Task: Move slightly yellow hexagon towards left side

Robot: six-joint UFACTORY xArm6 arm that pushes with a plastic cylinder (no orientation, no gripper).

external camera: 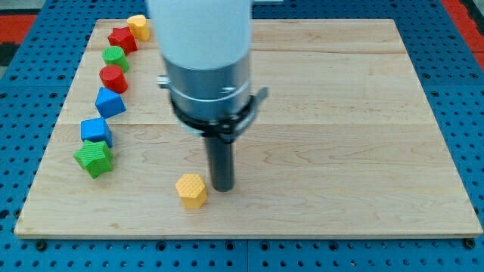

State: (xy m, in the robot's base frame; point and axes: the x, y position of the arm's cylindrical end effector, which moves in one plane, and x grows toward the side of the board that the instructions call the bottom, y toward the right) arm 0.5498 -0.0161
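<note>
The yellow hexagon [191,190] lies on the wooden board near the view's bottom, left of centre. My tip [222,187] stands just to the hexagon's right, very close to it, with a small gap or light contact that I cannot tell apart. The rod hangs from the white and grey arm that covers the board's upper middle.
A curved row of blocks runs along the board's left: a yellow block [138,26], a red star [122,38], a green cylinder [115,57], a red cylinder [113,78], a blue block [110,102], a blue cube [96,131] and a green star [94,158]. The board's bottom edge [249,234] is near the hexagon.
</note>
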